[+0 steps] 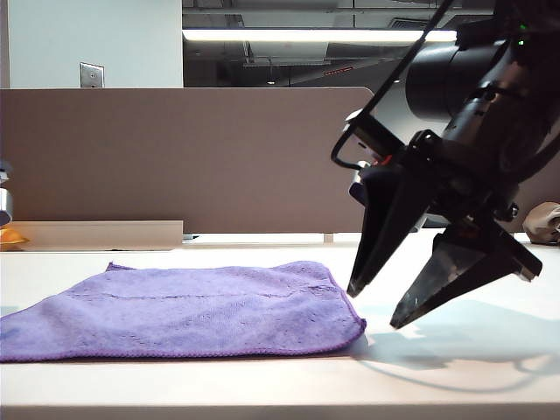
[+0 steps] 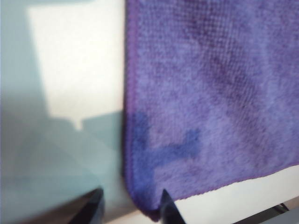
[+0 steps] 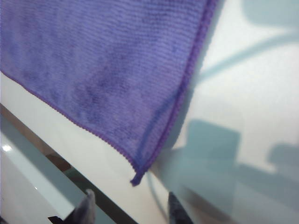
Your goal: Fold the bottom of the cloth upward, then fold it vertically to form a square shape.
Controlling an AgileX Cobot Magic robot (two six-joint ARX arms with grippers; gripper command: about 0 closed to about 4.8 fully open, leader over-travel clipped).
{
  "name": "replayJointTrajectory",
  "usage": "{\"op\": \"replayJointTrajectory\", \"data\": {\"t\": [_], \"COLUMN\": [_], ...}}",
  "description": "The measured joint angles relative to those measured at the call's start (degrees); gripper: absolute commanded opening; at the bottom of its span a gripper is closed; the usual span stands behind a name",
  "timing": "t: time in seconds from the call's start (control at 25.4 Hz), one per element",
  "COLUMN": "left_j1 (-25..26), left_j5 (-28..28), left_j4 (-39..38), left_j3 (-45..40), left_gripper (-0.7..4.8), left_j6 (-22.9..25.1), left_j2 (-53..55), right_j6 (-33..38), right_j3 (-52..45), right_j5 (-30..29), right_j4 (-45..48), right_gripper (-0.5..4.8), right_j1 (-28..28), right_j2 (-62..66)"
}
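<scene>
The purple cloth (image 1: pixel 192 311) lies flat on the white table (image 1: pixel 455 367), reaching from the left edge of the exterior view to just past the middle. My right gripper (image 1: pixel 374 308) hangs open just off the cloth's right near corner, fingertips slightly above the table. In the right wrist view that corner (image 3: pixel 136 179) lies just ahead of the open right gripper (image 3: pixel 131 200), which holds nothing. In the left wrist view the cloth (image 2: pixel 210 93) fills most of the frame. Its other near corner (image 2: pixel 149 205) sits between the fingertips of my open left gripper (image 2: pixel 131 198). The left gripper's fingers do not show in the exterior view.
A beige partition (image 1: pixel 184 157) stands along the back of the table. An orange object (image 1: pixel 10 236) sits at the far left and a tan object (image 1: pixel 542 220) at the far right. The table's front edge (image 3: pixel 56 163) runs close to the right gripper.
</scene>
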Motion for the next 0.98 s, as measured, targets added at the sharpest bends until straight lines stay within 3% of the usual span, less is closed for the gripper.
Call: {"op": "replayJointTrajectory", "data": {"t": [0.79, 0.83, 0.9, 0.98], "left_j1": [-0.7, -1.3, -2.4, -4.2], "left_j5": [1.9, 2.1, 2.4, 2.2], "left_j4": [-0.2, -0.2, -0.2, 0.2], "left_j3": [0.5, 0.5, 0.5, 0.5], "left_gripper": [1.52, 1.52, 1.24, 0.97], "left_j6": [0.0, 0.0, 0.0, 0.0], "left_j2": [2.6, 2.7, 2.9, 3.0], "right_j6": [2.8, 2.8, 2.8, 2.8], "right_j3": [0.0, 0.0, 0.0, 0.0], "right_j5": [-0.5, -0.9, -1.6, -1.7], "right_j4": [5.0, 5.0, 5.0, 5.1], "right_gripper": [1.97, 1.89, 1.13, 1.12], "right_j1": [0.0, 0.0, 0.0, 0.0], "right_j2": [3.3, 3.6, 4.2, 4.6]}}
